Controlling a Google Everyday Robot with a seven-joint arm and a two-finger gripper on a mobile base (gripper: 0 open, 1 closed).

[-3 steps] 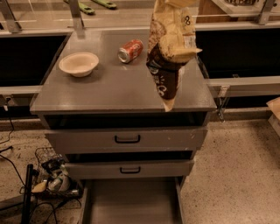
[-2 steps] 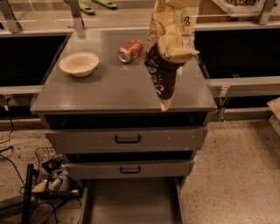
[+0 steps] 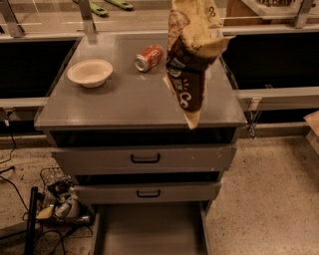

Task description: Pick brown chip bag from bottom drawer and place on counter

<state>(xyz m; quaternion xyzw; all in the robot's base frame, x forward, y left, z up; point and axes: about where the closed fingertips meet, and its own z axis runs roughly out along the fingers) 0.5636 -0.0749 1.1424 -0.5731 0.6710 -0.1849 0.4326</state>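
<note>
The brown chip bag (image 3: 188,74) hangs in the air over the right part of the counter (image 3: 124,107), its lower tip just above the counter's front edge. My gripper (image 3: 202,10) is out of view above the bag, and is shut on it. The bottom drawer (image 3: 149,229) is pulled open below, showing a bare grey floor.
A white bowl (image 3: 89,72) sits at the counter's left and a red soda can (image 3: 149,58) lies at its back middle. Two upper drawers with black handles (image 3: 145,158) are partly open. Black recessed bays flank the cabinet. Cables and a wire basket (image 3: 60,199) lie on the floor at left.
The hanging bag has swung slightly, its lower tip shifting a little sideways. Nothing else has moved.
</note>
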